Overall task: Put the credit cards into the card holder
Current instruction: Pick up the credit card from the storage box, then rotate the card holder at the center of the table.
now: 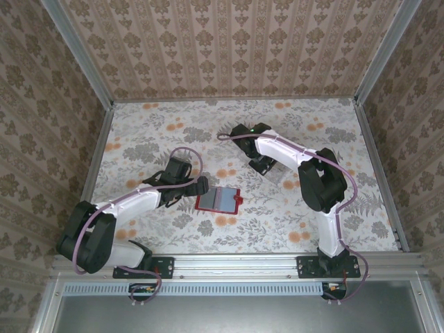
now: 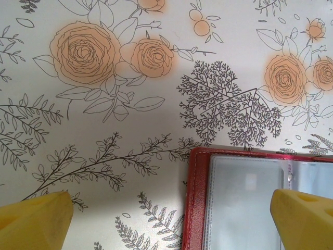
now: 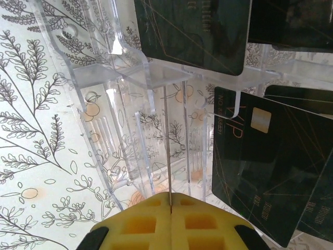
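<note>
The red card holder (image 1: 218, 200) lies open on the floral table, its clear inner pockets facing up. In the left wrist view its left edge (image 2: 196, 203) sits between my yellow fingers. My left gripper (image 2: 169, 216) hovers open at the holder's left side (image 1: 201, 186). Several black credit cards (image 3: 276, 156) stand in the clear divided tray (image 3: 114, 67). My right gripper (image 3: 170, 200) is at that tray (image 1: 260, 165), its pads shut on a thin card seen edge-on (image 3: 166, 140).
The clear tray (image 1: 281, 170) stands right of centre, under the right arm. Patterned walls with metal posts enclose the table on three sides. Open floral tabletop lies left of and in front of the holder.
</note>
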You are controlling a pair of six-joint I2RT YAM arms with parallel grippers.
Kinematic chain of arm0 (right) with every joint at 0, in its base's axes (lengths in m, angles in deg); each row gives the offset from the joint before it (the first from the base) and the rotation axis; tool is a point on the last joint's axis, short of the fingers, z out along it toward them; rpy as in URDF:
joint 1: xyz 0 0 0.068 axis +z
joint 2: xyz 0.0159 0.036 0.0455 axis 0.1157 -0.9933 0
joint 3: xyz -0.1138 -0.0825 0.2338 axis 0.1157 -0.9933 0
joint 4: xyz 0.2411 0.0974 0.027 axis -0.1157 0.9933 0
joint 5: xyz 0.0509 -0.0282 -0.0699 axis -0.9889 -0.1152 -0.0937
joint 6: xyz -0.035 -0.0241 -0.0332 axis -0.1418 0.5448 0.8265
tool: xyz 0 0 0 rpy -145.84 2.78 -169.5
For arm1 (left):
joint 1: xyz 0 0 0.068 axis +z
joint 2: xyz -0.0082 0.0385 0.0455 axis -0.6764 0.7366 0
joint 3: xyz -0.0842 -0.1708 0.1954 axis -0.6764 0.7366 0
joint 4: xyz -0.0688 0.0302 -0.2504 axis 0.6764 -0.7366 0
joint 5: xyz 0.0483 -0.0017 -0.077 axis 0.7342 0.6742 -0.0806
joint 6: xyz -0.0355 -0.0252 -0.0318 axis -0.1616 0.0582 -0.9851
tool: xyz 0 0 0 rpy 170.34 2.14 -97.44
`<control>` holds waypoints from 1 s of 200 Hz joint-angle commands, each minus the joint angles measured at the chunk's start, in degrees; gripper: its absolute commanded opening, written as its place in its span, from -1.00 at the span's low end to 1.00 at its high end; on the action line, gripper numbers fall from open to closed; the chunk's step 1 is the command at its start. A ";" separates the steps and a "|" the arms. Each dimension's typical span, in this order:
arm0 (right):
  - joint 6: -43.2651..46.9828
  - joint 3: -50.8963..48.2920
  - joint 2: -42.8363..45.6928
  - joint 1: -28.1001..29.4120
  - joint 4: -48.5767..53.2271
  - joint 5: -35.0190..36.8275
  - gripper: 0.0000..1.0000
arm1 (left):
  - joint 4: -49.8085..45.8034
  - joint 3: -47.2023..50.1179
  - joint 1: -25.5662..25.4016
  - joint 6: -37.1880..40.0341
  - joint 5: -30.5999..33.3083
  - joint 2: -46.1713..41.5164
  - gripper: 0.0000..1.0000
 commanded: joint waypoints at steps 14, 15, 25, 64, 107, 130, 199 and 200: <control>1.31 3.21 3.49 0.19 3.03 1.23 -1.00 | 0.32 -0.51 0.17 -0.47 -0.46 0.11 1.00; 1.32 3.32 3.51 0.21 3.06 1.26 -1.00 | 0.32 -0.51 0.17 -0.50 -0.49 0.11 1.00; 1.58 4.02 3.99 0.38 3.40 1.81 -1.00 | 0.14 -0.60 0.17 -0.34 -0.46 0.11 1.00; 1.99 7.34 5.85 1.78 5.28 3.22 -1.00 | -0.78 -1.00 0.17 0.21 -0.40 0.42 1.00; -2.07 9.74 9.56 5.42 5.87 1.43 -1.00 | -1.86 -0.86 0.08 0.36 0.75 0.22 1.00; -8.73 8.50 12.60 8.14 2.88 -4.94 -1.00 | -3.03 -0.94 -0.26 -0.08 2.51 -0.17 1.00; -41.99 -15.24 23.97 13.66 -28.31 -29.31 -1.00 | -7.32 -1.75 -2.02 -2.62 9.60 -1.37 1.00; -42.61 -15.79 24.13 13.67 -29.00 -29.57 -1.00 | -7.37 -1.75 -2.07 -2.68 9.68 -1.46 1.00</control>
